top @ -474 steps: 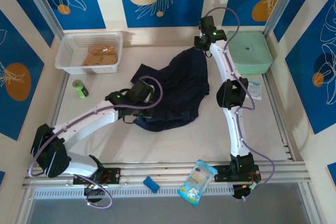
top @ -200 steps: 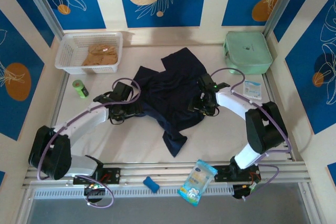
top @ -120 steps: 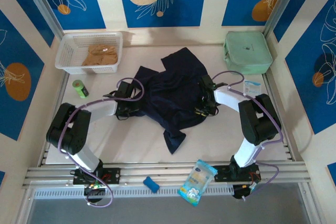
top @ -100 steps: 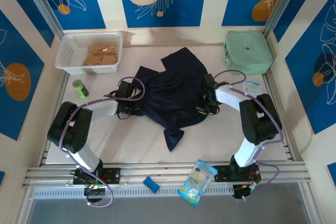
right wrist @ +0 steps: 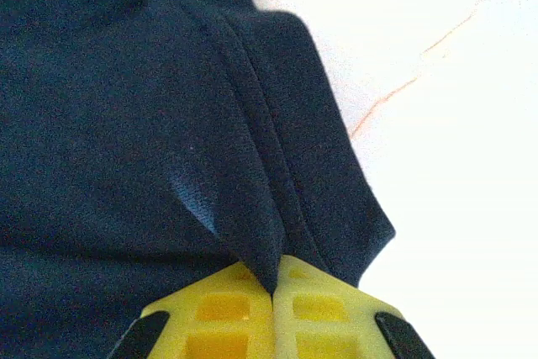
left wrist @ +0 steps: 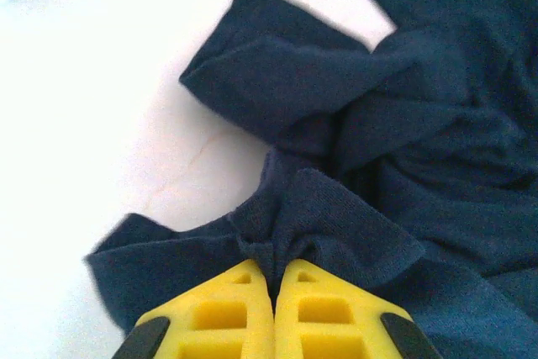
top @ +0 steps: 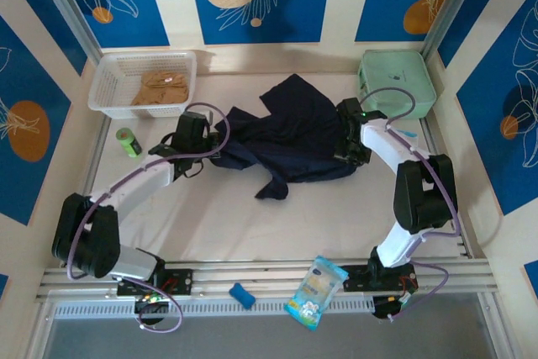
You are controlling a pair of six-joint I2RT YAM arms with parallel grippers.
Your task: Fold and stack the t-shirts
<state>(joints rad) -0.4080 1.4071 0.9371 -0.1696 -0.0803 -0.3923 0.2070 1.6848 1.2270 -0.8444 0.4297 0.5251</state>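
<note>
A crumpled dark navy t-shirt (top: 290,136) lies across the middle of the table, stretched between both arms. My left gripper (top: 204,150) is shut on a pinched fold at the shirt's left edge; its yellow fingers (left wrist: 239,313) clamp the navy cloth (left wrist: 336,224). At the shirt's right edge my right gripper (top: 346,150) is shut on a fold too, its yellow fingers (right wrist: 319,304) pressed together on navy fabric (right wrist: 126,124). A tan t-shirt (top: 155,88) sits bunched in the white basket (top: 105,81) at the back left.
A mint-green zip case (top: 402,81) stands at the back right, near the right arm. A green can (top: 128,142) lies left of the left arm. A small packet (top: 408,136) lies partly hidden under the right arm. A blue block (top: 243,295) and a snack bag (top: 316,292) rest on the front rail.
Both grippers closed on the navy shirt's edges and moved back and apart. The shirt is pulled wider and farther back, its hanging corner drawn up.
</note>
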